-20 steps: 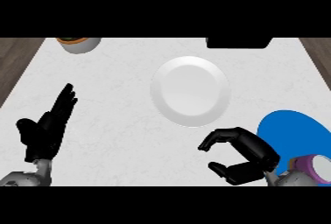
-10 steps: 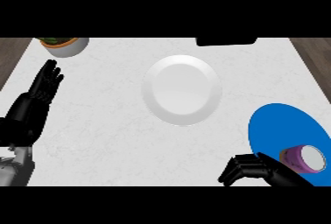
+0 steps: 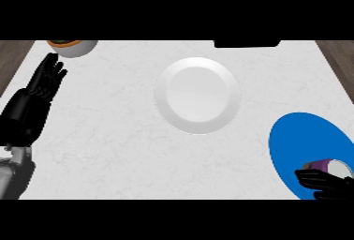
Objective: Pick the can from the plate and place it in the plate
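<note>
White marbled counter (image 3: 110,140) carries two plates — white plate (image 3: 198,95), blue plate (image 3: 304,145) — and a potted plant.

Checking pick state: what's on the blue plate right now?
The can lies on the blue plate near its lower right edge, purple side and pale end showing. The right hand has its fingers in front of the can's lower side, hiding that part. The rest of the plate is bare.
</note>
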`<state>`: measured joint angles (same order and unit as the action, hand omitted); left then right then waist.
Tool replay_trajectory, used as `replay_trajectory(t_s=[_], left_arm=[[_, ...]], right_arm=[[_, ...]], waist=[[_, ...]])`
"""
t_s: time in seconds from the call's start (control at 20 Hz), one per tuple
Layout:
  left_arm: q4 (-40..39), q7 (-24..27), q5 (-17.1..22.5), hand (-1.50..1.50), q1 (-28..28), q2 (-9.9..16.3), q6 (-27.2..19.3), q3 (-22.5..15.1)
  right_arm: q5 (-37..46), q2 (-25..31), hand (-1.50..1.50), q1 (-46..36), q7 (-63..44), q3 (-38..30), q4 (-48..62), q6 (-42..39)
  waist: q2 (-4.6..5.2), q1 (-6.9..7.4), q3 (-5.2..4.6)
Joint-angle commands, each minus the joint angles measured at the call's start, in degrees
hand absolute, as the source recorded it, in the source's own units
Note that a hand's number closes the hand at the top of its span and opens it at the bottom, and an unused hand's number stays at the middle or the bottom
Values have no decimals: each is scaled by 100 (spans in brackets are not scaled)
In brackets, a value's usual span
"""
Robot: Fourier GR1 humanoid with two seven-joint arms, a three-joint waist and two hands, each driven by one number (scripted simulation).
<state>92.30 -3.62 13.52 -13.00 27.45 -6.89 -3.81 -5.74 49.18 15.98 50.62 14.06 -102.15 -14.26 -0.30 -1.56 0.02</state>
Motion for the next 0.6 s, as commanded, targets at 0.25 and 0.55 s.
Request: replay_trajectory(t_s=[0.25, 0.55], left_arm=[[-1, -130, 0, 0, -142, -19, 44, 63], [-76, -9, -73, 0, -48, -45, 112, 65]], right_arm=[[791, 1856, -150, -59, -1326, -1473, -484, 65], [1782, 2738, -150, 383, -2287, -1560, -1021, -310]], waist=[[2, 14, -26], [3, 9, -20]])
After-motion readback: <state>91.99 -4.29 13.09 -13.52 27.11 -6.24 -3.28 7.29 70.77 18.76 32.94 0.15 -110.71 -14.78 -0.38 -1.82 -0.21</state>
